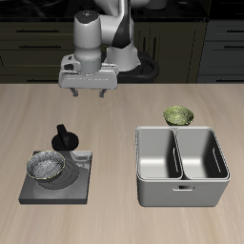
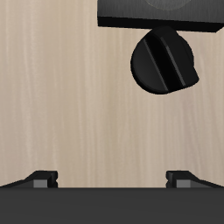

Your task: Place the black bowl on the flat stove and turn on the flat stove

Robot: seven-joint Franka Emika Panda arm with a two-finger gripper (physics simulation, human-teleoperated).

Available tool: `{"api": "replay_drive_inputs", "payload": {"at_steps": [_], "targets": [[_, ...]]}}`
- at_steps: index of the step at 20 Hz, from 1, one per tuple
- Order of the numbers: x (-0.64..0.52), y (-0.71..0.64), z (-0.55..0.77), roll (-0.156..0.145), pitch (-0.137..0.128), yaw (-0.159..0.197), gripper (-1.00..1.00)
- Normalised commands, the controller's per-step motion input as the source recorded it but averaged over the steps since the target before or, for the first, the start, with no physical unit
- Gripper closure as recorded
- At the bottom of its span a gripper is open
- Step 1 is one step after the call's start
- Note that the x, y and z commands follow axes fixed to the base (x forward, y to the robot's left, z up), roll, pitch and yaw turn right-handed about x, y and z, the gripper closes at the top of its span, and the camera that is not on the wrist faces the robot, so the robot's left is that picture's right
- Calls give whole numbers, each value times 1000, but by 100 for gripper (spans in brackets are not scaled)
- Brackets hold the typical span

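The flat stove (image 1: 59, 179) lies near the table's front edge with the black bowl (image 1: 46, 168) already on its rings, so only the knob (image 1: 64, 140) at its far side remains. My gripper (image 1: 89, 92) hangs above and beyond it, fingers spread, grasping nothing. My worry: descending off-centre, I could slip past the knob, or nudge the bowl.

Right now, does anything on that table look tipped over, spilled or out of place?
Nothing stands out. The black bowl sits upright on the flat stove, the grey tray stands square, and the green bowl rests upright behind it. Nothing spilled.
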Motion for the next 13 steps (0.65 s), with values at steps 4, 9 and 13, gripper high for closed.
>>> {"api": "replay_drive_inputs", "payload": {"at_steps": [4,9,13], "targets": [[-146,783,385,128,51,-31,-100],[-73,515,220,76,12,9,-100],[-14,363,98,36,25,8,-100]]}}
